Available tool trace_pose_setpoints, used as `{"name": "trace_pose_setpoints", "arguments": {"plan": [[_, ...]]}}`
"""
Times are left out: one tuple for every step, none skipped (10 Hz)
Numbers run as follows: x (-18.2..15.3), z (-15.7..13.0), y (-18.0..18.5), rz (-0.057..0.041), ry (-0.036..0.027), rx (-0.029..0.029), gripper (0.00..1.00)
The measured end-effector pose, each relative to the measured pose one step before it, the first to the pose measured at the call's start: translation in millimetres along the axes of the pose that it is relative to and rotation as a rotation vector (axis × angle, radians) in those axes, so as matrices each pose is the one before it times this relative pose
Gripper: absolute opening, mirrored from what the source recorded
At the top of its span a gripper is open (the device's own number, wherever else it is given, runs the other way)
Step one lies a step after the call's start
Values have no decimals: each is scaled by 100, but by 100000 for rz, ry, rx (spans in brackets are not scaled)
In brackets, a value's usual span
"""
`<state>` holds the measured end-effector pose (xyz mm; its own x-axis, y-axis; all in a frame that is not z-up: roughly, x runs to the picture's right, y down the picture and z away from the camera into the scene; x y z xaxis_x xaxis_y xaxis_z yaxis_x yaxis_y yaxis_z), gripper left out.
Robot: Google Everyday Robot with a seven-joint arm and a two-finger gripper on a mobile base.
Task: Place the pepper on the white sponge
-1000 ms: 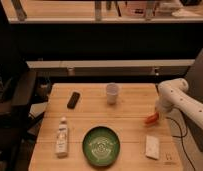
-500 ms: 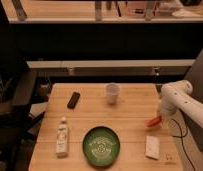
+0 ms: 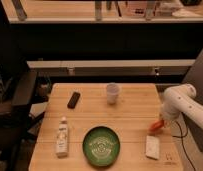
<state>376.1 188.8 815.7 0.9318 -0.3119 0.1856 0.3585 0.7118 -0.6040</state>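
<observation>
Wooden table [image 3: 95, 107], right edge: gripper [image 3: 161, 121] w/ pepper [image 3: 156, 125], just short of white sponge [image 3: 153, 147].
Gripper's clamped on the orange-red pepper, low over the top by the right edge, approx mid-depth; pepper's long axis slants down toward front-left. Sponge lies flat near the front-right corner, just frontward of the pepper, long side running front-to-back. Next move, prob: short carry toward the front edge, then lower.

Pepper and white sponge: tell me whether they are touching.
Apart. The camera view shows a plain gap between the pepper and the white sponge, which lies nearer the camera. The gripper is at the pepper's upper end.
</observation>
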Motion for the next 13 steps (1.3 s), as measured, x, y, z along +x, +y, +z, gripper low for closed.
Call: {"name": "trace_pose_setpoints", "arguments": {"plan": [[-162,19,651,278,67,-346,2],[-140,20,545,49,134,-272,2],[98,66,431,303,101,-257,2],[-186,33,61,-670,170,-269,2],[-354,69,41,-530,-60,-299,2],[41,45,261,75,202,-254,2],[27,82,381,-8,272,-205,2],[14,80,363,-81,281,-158,2],[-223,46,169,-373,77,-31,2],[-234,18,85,-655,166,128,2],[-245,-39,319,-764,239,-66,2],[-91,34,187,-251,51,-71,2],[-29,10,241,-371,235,-115,2]]}}
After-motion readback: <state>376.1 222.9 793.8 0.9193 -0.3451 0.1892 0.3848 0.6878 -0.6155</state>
